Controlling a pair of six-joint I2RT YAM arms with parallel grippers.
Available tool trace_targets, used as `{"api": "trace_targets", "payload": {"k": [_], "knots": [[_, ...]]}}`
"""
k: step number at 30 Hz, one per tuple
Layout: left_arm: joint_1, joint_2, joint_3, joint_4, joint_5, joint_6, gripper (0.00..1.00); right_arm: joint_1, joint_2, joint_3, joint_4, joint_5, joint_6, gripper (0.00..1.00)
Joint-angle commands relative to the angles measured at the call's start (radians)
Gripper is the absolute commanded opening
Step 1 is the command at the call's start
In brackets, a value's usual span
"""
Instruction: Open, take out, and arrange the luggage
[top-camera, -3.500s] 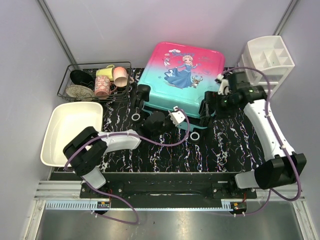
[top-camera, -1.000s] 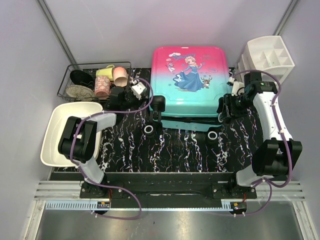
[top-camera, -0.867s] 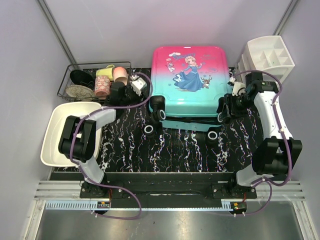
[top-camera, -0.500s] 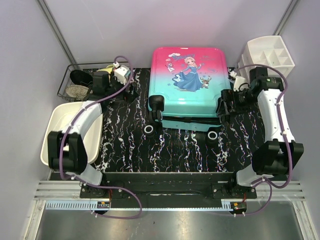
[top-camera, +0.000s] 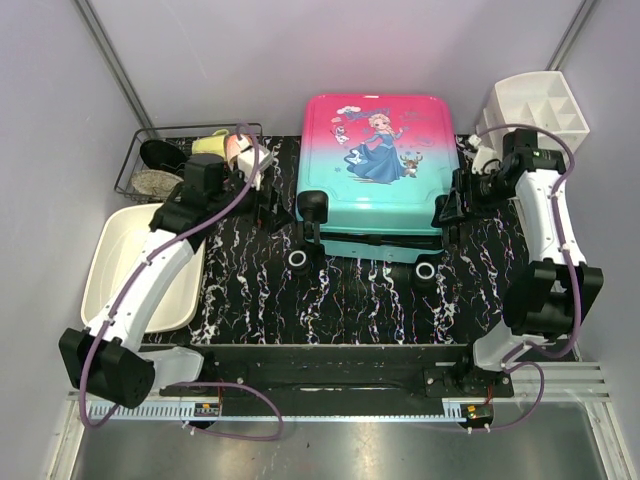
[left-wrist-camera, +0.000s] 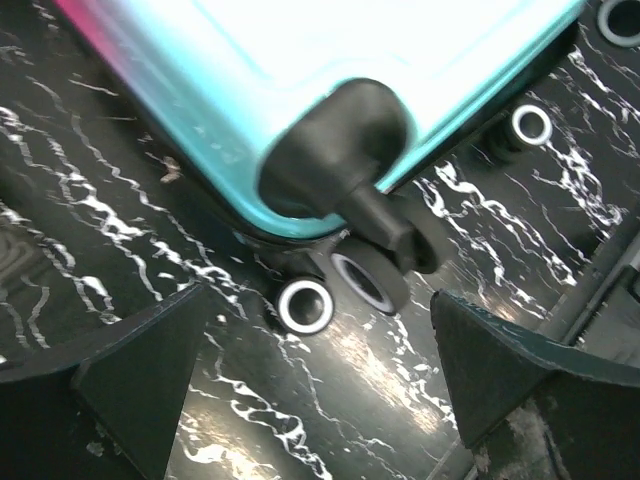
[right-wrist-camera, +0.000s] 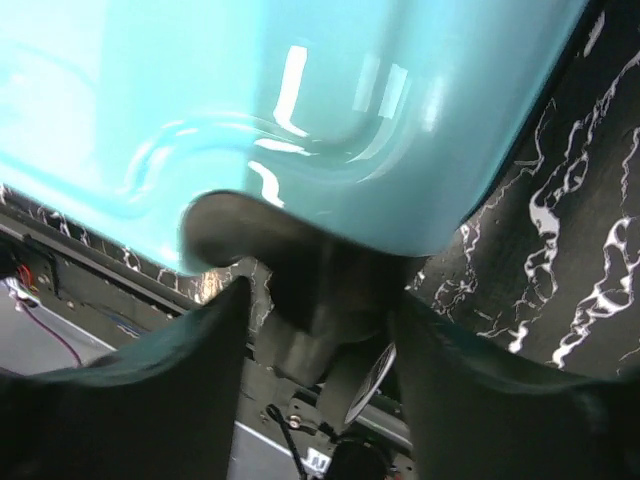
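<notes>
The left arm (top-camera: 150, 270) hides part of the wire rack (top-camera: 128, 170) and cups (top-camera: 210, 145); both wrist views crop the blurred suitcase (right-wrist-camera: 300, 100).

My black, white-veined worktop (top-camera: 350, 290) carries the luggage (top-camera: 375, 165) lying flat at the back middle, a wire rack (top-camera: 180, 127) back left, a white tub (top-camera: 92, 290) nearer on the left, a white organizer (top-camera: 520, 95) back right

The overhead view is bright, even and sharp, lit from above, with only soft shadows under the luggage (top-camera: 375, 190) on the dark surface (top-camera: 350, 290). Left wrist view: the shell blows out to white glare, and the left tool (left-wrist-camera: 318, 330) is dark and blurred. Right wrist view: streaky highlights on the shell, and the right tool (right-wrist-camera: 320, 300) is a dim, soft silhouette.
</notes>
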Motion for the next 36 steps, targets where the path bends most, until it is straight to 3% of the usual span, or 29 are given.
{"api": "trace_targets", "payload": {"k": [1, 6, 10, 16, 19, 22, 23, 26, 27, 29, 30, 31, 32, 33, 36], "knots": [[-0.050, -0.022, 0.025, -0.074, -0.025, -0.034, 0.99, 0.011, -0.024, -0.117, 0.037, -0.118, 0.053, 0.54], [-0.122, 0.028, 0.075, -0.117, -0.079, 0.026, 0.99, 0.062, -0.137, -0.277, 0.049, -0.164, 0.010, 0.28], [-0.153, 0.077, 0.114, -0.157, -0.156, 0.064, 0.99, 0.160, -0.210, -0.353, 0.056, -0.207, -0.004, 0.20], [-0.168, 0.181, 0.178, -0.159, -0.249, 0.052, 0.98, 0.368, -0.311, -0.447, 0.156, -0.255, 0.125, 0.21], [-0.185, 0.243, 0.204, -0.159, -0.298, 0.069, 0.93, 0.482, -0.351, -0.482, 0.262, -0.282, 0.218, 0.24], [-0.185, 0.286, 0.223, -0.142, -0.323, 0.110, 0.84, 0.563, -0.380, -0.495, 0.391, -0.289, 0.307, 0.29], [-0.183, 0.303, 0.221, -0.130, -0.328, 0.132, 0.81, 0.599, -0.385, -0.492, 0.435, -0.311, 0.318, 0.36], [-0.183, 0.350, 0.238, -0.090, -0.338, 0.199, 0.78, 0.630, -0.379, -0.437, 0.427, -0.310, 0.268, 0.47], [-0.185, 0.369, 0.249, -0.083, -0.354, 0.214, 0.75, 0.628, -0.376, -0.417, 0.412, -0.292, 0.253, 0.60], [-0.183, 0.422, 0.287, -0.079, -0.358, 0.244, 0.71, 0.628, -0.379, -0.335, 0.308, -0.200, 0.121, 0.77], [-0.182, 0.438, 0.301, -0.080, -0.363, 0.270, 0.67, 0.620, -0.379, -0.276, 0.274, -0.151, 0.096, 0.92], [-0.183, 0.453, 0.313, -0.077, -0.358, 0.279, 0.63, 0.604, -0.379, -0.250, 0.240, -0.102, 0.053, 0.96], [-0.179, 0.476, 0.329, -0.073, -0.346, 0.294, 0.59, 0.570, -0.380, -0.225, 0.176, -0.115, 0.024, 0.99], [-0.177, 0.484, 0.333, -0.054, -0.311, 0.328, 0.52, 0.468, -0.383, -0.179, 0.149, -0.140, 0.000, 1.00], [-0.170, 0.516, 0.336, -0.008, -0.265, 0.403, 0.43, 0.194, -0.372, -0.083, 0.074, -0.291, -0.073, 1.00]]}}
